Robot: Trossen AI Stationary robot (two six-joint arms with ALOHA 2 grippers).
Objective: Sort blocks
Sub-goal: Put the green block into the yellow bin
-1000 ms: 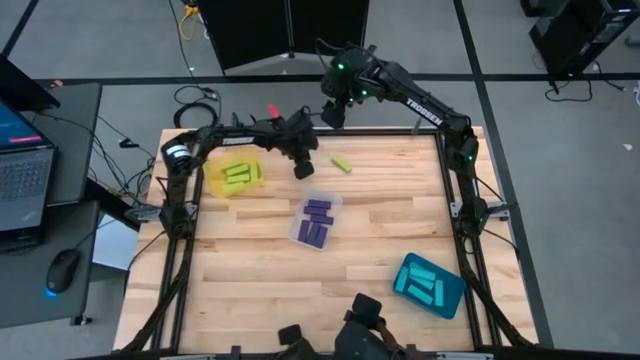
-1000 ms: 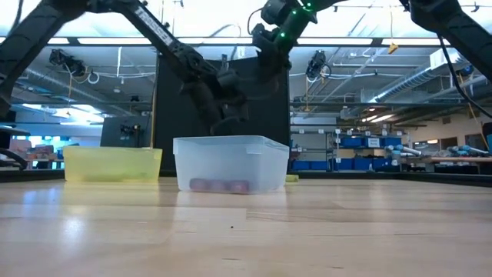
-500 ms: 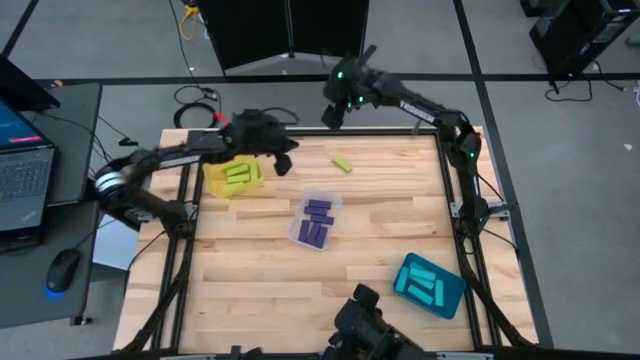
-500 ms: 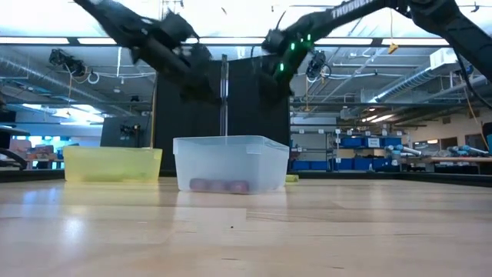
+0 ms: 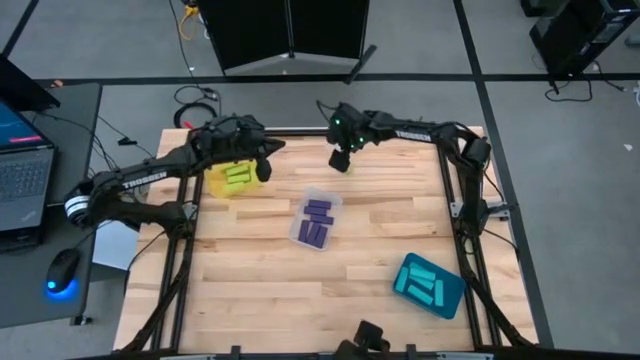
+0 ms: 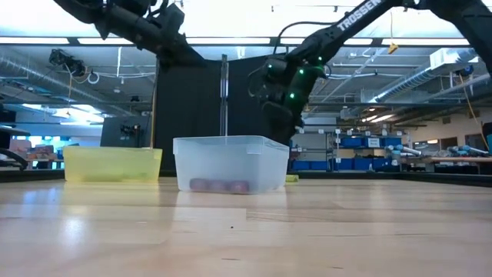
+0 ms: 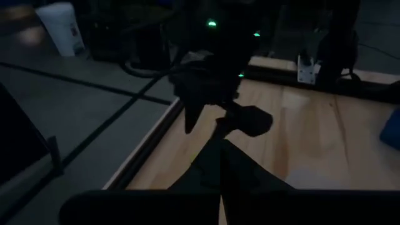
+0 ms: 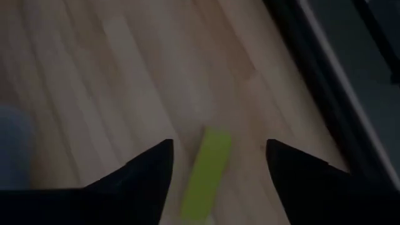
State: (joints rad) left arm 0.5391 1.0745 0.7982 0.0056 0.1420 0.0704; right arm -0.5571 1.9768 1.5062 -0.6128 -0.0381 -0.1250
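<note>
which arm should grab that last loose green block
The right arm: its open right gripper hangs directly over the lime-green block, fingers either side. The left gripper is over by the yellow tray.

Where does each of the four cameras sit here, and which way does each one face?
High view: above the table, looking straight down; both arms show.
Low view: at table height, looking level past the clear tray into the room; both arms overhead.
Left wrist view: on the left arm, facing the right gripper across the table.
Right wrist view: looking down between its open fingers at the green block.
Shared: high and low views both show the yellow tray.
</note>
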